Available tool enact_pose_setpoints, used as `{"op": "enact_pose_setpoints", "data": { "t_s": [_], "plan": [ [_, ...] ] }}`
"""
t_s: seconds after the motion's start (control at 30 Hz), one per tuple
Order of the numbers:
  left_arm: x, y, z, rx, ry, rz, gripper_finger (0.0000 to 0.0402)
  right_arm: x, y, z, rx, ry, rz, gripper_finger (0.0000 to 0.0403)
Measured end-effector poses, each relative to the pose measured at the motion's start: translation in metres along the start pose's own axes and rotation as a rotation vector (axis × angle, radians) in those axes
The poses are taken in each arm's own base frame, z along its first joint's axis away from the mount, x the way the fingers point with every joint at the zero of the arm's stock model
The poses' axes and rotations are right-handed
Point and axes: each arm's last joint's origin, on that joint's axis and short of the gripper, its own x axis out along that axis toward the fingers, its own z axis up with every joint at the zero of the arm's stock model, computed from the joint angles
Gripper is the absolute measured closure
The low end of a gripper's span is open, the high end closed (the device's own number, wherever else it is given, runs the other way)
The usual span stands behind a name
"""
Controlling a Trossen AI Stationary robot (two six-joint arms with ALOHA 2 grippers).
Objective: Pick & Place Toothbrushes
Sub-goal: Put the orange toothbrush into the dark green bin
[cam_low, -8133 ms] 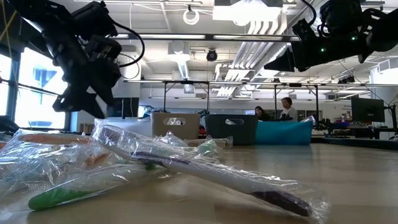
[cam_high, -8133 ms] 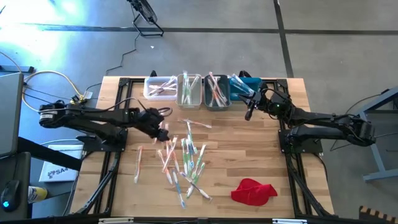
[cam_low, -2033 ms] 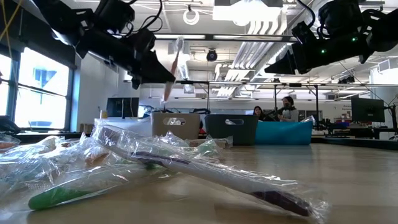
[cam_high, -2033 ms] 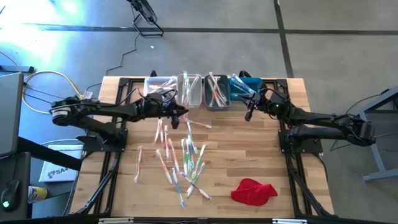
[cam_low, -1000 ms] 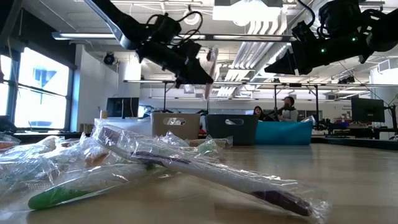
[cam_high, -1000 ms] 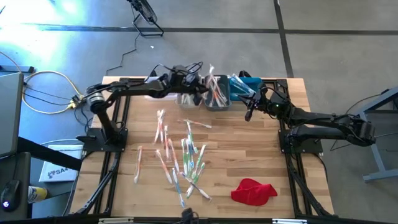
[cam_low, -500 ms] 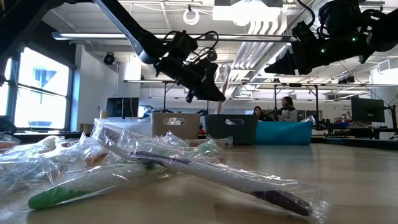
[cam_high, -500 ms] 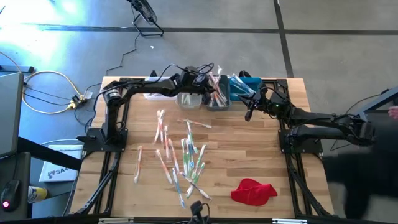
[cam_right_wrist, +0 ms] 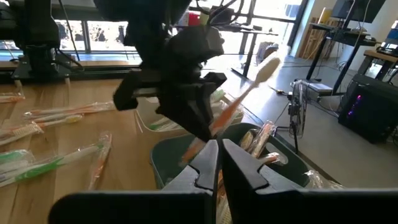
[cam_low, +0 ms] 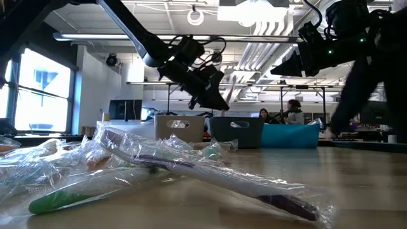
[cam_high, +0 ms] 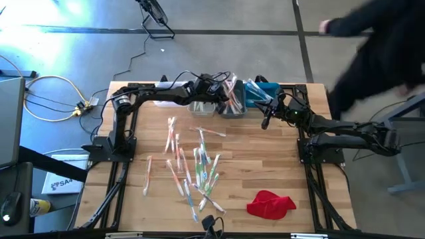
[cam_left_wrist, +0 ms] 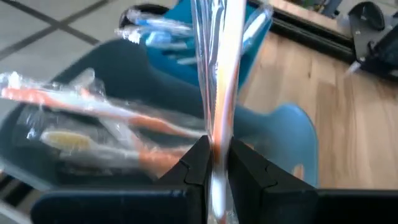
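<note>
Hovering: left gripper over the grey bin, clamped on an orange toothbrush.
Right gripper: idle beside the blue bin, fingers together, nothing between them.
Risk: slippery wrapper; a tilted release could land it outside on the bench.

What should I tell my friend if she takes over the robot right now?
Left gripper: shut on an orange-handled toothbrush in clear wrapper, held above the dark grey bin.
Right gripper: waiting beside the blue bin, not carrying any brush.
Done: some brushes already lie in the four bins at the table's far edge.
Left: drop this one, then sort the loose wrapped toothbrushes at mid-table.
</note>
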Motion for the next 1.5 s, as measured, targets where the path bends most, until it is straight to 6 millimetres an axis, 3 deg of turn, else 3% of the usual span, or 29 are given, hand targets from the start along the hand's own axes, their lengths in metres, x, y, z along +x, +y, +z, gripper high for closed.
{"op": "enact_pose_setpoints", "data": {
  "t_s": [0.17,0.53,1.0,1.5],
  "plan": [
    [0.008,0.0021,-0.0111,-0.006,0.036,0.021,0.0362,0.0,0.0001,-0.0002,0.0,0.002,0.001,0.0391],
    [0.0079,0.0021,-0.0115,-0.033,0.042,0.022,0.0359,0.0,0.0,-0.0001,-0.001,0.001,0.0,0.0391],
    [0.0079,0.0025,-0.0112,-0.034,0.038,0.031,0.024,0.0,0.0,-0.0002,-0.001,0.001,0.0,0.0391],
    [0.0078,0.0029,-0.0111,-0.033,0.037,0.033,0.0233,0.0,0.0001,-0.0001,-0.002,0.001,0.001,0.0391]
  ]
}}
